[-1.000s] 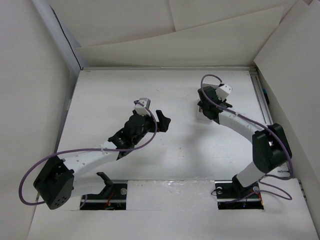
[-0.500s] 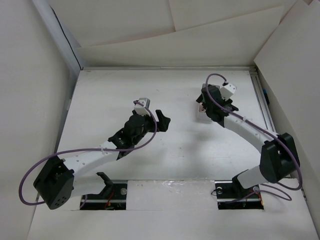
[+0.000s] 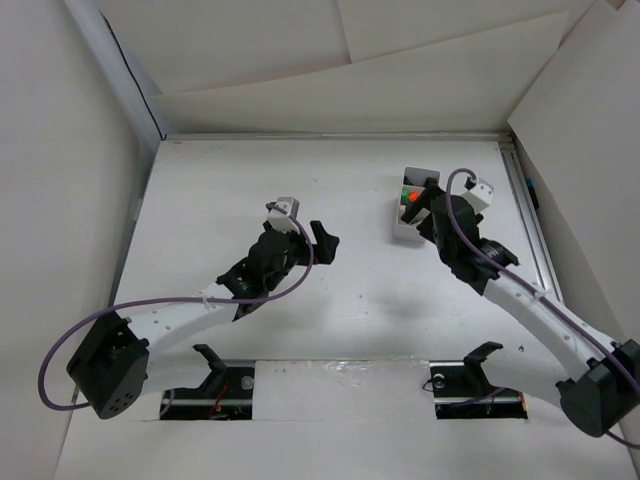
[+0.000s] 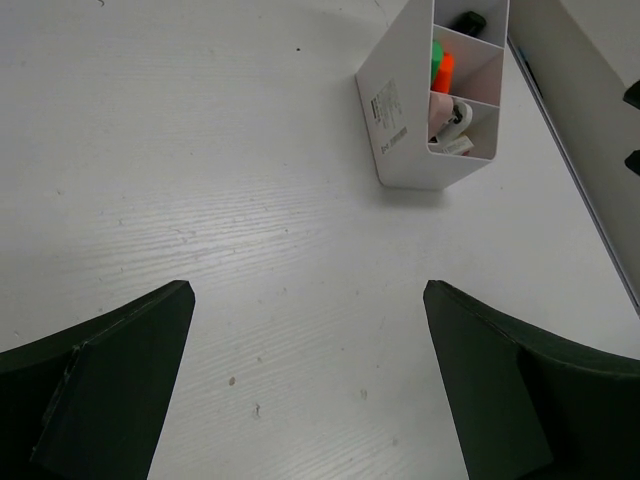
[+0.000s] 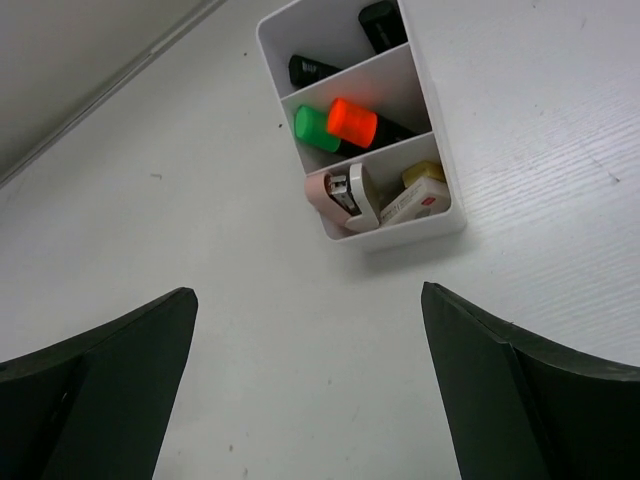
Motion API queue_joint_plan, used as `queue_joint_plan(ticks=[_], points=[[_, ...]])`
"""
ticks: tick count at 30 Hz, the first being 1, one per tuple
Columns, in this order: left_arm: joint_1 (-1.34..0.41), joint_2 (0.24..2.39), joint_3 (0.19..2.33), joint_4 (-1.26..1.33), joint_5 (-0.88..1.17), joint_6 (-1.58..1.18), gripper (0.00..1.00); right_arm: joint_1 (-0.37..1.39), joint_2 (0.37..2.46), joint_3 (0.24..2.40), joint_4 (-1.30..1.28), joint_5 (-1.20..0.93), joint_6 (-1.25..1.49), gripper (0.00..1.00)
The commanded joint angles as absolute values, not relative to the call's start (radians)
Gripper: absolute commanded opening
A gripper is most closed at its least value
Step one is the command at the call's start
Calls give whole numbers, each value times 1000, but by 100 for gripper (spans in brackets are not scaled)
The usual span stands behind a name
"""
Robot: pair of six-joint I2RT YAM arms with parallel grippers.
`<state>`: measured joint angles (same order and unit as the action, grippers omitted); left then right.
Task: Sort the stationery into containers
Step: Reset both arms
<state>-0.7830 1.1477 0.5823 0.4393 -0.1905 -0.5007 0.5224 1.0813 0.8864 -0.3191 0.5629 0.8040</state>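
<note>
Shows the three-compartment white container (image 5: 400, 236) standing on the table (image 4: 200, 150), far right side, just ahead of the right fingers (image 5: 520, 390). Holds black markers (image 5: 315, 68) in the far compartment, an orange marker (image 5: 352, 121) and a green marker (image 5: 312, 128) in the middle one, and pink and beige blocks (image 5: 425, 176) in the near one. Finds right fingers and left fingers (image 4: 110, 380) spread wide, gripping nothing. Reveals no loose stationery elsewhere; suggests sorting essentially complete, unless something lies hidden beneath the arms.
</note>
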Motion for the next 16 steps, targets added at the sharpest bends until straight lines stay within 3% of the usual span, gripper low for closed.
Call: queue_joint_plan(ticks=[1,7,16], points=[[-779,1124,563,497,-178,-483,100,554,996,856,-382,532,788,100],[-779,1104,545,518,-166,-474,100,613,907,844,-468,543,811,100],[-779,1096,502,618,35,-475,100,678,824,844,-578,588,857,100]])
